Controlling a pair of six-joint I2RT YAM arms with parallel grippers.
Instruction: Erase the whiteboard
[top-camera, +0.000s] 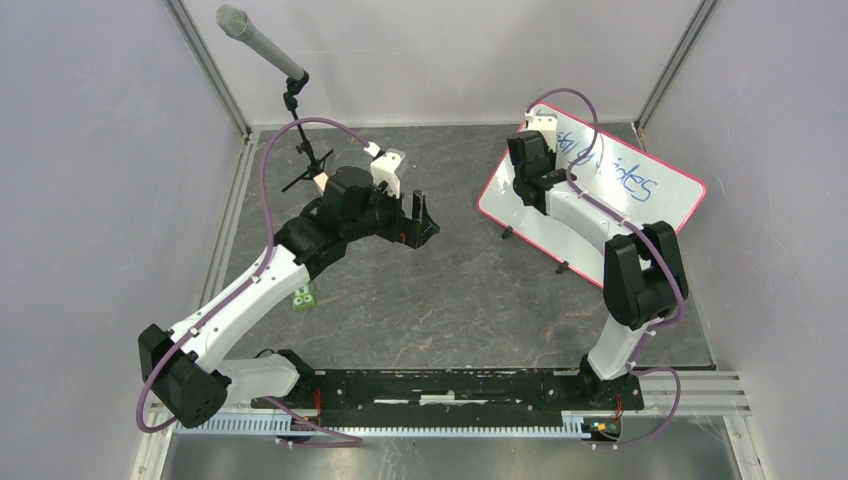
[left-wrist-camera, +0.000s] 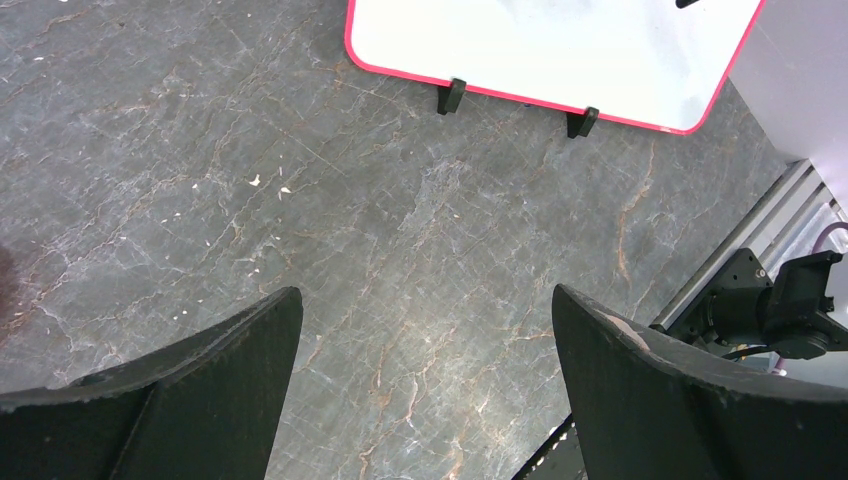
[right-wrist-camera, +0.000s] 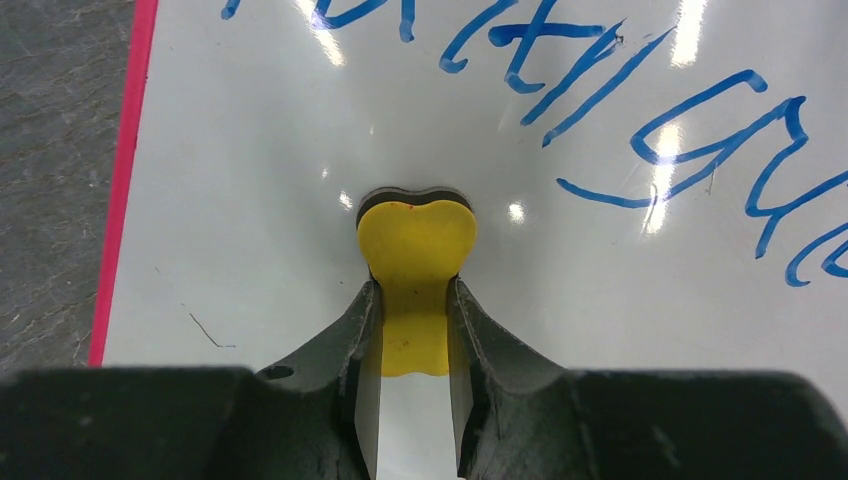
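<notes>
The whiteboard (top-camera: 640, 185), white with a pink-red frame and blue handwriting, lies at the back right of the table. Its near edge with two black feet shows in the left wrist view (left-wrist-camera: 560, 50). My right gripper (top-camera: 528, 165) is over the board's left part, shut on a yellow eraser (right-wrist-camera: 415, 265) with a dark pad underneath, pressed on the white surface (right-wrist-camera: 250, 200) just below the blue writing (right-wrist-camera: 640, 110). My left gripper (top-camera: 420, 215) is open and empty above the grey table, left of the board.
A microphone on a stand (top-camera: 262, 48) is at the back left. A small green object (top-camera: 304, 297) lies on the table by the left arm. Walls close in the left, back and right sides. A metal rail (top-camera: 460, 395) runs along the near edge.
</notes>
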